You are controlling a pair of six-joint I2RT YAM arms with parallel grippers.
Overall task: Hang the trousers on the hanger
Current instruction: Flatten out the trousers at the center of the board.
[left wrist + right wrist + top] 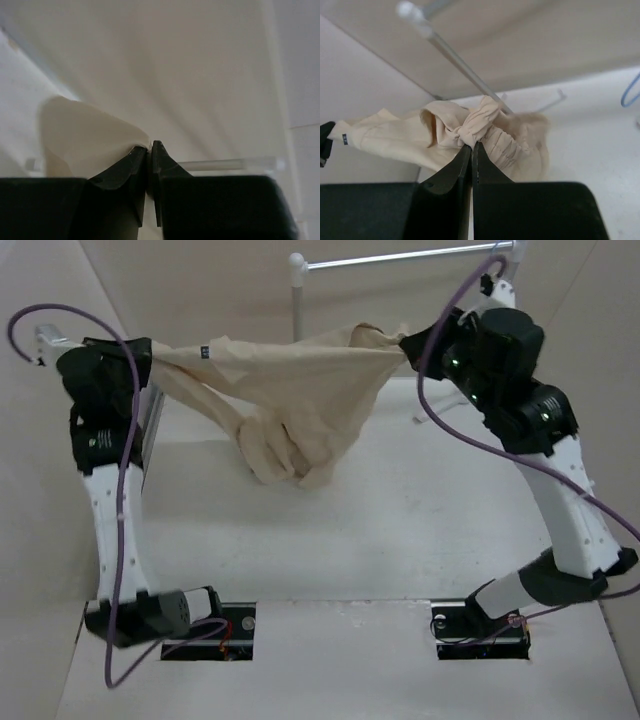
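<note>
The beige trousers hang in the air, stretched between my two grippers, with the legs sagging in a bunch toward the table. My left gripper is shut on one end of the cloth, pinched at its fingertips. My right gripper is shut on the gathered waist, its fingertips closed just under a knot of fabric. A white tube, apparently a foot of the rack, lies on the table behind the trousers; the rest is hidden.
A white tubular rack with a post stands at the back; its rod passes just behind the trousers in the right wrist view. Beige walls enclose the white table. Purple cables loop off both arms.
</note>
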